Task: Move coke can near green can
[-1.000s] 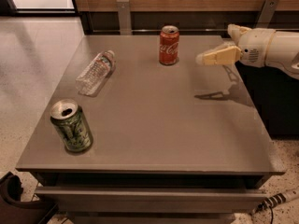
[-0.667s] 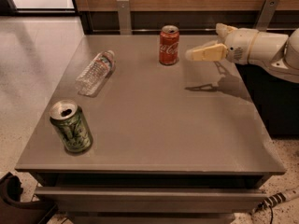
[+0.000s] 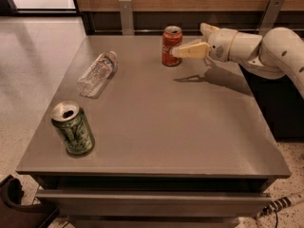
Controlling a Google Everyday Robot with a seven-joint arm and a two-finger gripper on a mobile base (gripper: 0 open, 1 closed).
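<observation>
Our spread claw (image 3: 189,41) sits just right of the upright coke can (image 3: 171,45) at the table's (image 3: 190,127) far edge; the green can (image 3: 73,129) stands near-left.

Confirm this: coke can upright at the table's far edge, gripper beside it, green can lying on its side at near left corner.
Wrong on one point: the camera view shows the green can standing upright. The gripper is beside the coke can.

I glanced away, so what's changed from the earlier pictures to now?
The gripper moved left along the far side of the table and now reaches the right side of the coke can. The coke can, green can and plastic bottle stayed put.
</observation>
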